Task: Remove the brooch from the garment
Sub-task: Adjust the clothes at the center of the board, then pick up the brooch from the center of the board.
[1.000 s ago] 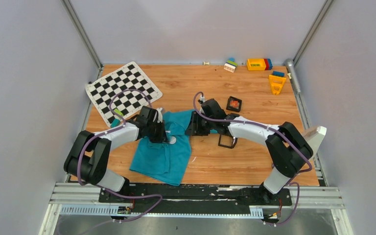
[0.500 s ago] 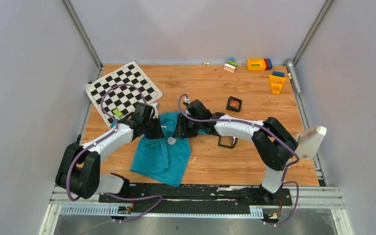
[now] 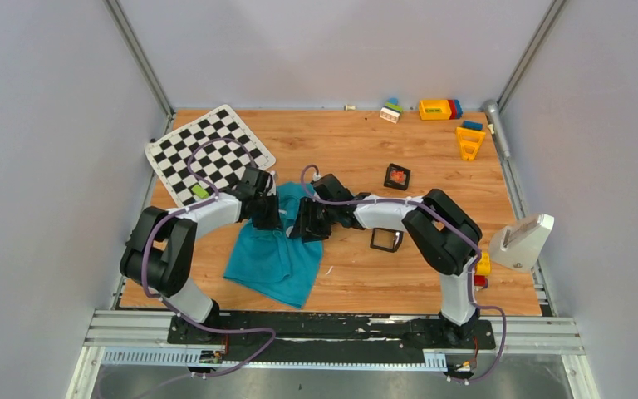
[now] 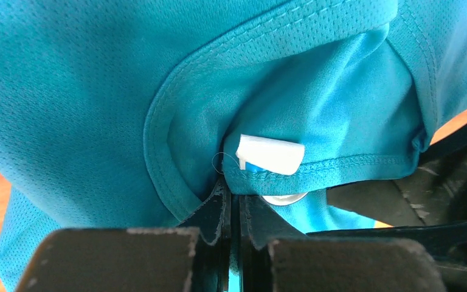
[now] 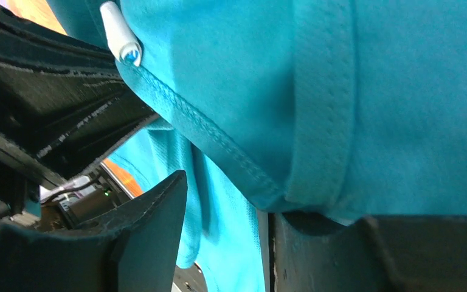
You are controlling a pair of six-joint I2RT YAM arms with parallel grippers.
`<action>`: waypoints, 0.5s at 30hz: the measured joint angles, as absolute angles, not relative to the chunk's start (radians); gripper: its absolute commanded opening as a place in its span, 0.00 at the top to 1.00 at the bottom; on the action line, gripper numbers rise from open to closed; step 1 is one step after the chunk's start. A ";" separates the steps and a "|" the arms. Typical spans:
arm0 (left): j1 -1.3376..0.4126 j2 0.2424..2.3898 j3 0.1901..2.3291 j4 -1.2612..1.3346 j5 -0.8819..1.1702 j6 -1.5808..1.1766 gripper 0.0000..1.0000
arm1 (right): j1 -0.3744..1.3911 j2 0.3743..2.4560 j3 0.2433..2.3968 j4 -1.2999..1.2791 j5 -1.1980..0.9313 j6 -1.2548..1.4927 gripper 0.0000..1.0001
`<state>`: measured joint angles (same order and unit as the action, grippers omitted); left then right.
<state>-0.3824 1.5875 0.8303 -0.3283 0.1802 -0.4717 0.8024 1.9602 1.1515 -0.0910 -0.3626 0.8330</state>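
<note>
At centre of wooden table (image 3: 357,278) — left gripper (image 4: 231,205) pressed together, pinching neckline seam of teal-blue soft fabric shirt (image 3: 272,264); right gripper (image 5: 228,210) spread — shirt fold between jaws.

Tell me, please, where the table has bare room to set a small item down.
Bare wood lies between the checkered mat and the toy blocks, and near-right, between the black square frame and the table edge. Crowded mid-table, where the left gripper and right gripper meet on the garment.
</note>
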 measured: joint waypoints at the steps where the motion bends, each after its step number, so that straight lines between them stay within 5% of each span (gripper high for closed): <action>1: -0.382 1.597 0.837 -0.321 0.186 -0.469 0.97 | 0.801 1.969 1.159 -0.087 -0.370 0.840 0.54; 15: -0.377 1.680 0.894 -0.257 0.276 -0.445 0.96 | 0.753 2.000 1.142 0.027 -0.360 0.956 0.60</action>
<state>-0.3771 1.6798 0.8940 -0.2569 0.2756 -0.4446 0.7532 1.9995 1.1419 0.0273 -0.3595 0.9562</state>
